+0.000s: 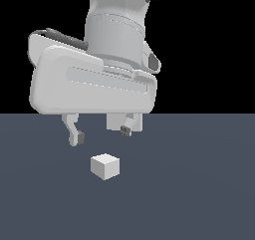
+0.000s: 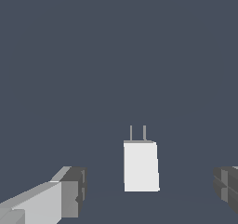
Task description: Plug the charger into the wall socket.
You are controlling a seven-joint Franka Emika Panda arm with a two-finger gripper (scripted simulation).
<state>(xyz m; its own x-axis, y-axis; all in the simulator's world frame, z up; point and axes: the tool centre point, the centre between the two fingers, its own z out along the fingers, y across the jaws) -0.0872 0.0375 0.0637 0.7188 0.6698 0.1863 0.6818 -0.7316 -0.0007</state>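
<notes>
While the gripper (image 1: 99, 133) hung above the floor (image 1: 199, 184) with its fingers (image 2: 69, 193) spread wide and holding nothing, the charger (image 1: 105, 166) lay on the floor just below them, between the two fingertips but not touching either. Its two prongs (image 2: 137, 133) pointed away from the wrist, along the gap between the fingers. I judged that a straight descent would bracket it. What was likely the socket was partly visible behind the hand.

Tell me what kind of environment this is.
Likely a bare simulated test scene, not a real room: a flat, untextured slate-grey floor under a black void, a plain small white cube-like charger with two thin prongs, the open pale-grey robot hand above it, and a pale block, likely the socket, partly hidden behind the hand.
</notes>
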